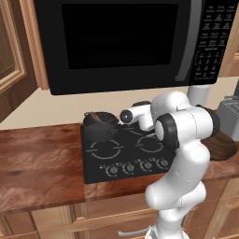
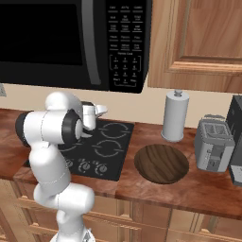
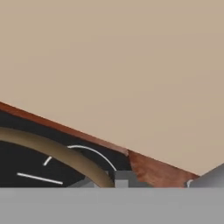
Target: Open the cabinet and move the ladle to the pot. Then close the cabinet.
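Seen from the hand view, the ladle (image 3: pixel 65 158) handle is clamped between the closed gripper (image 3: pixel 114 183) fingers. Its bowl end is shown resting in the pot (image 1: pixel 99 124), set on the cooktop's (image 1: pixel 126 156) rear-left burner.

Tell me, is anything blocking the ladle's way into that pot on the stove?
Nothing visible does. The ladle already lies with its bowl end in the pot on the stove's back left burner, and the end effector is shut on its handle beside the pot.
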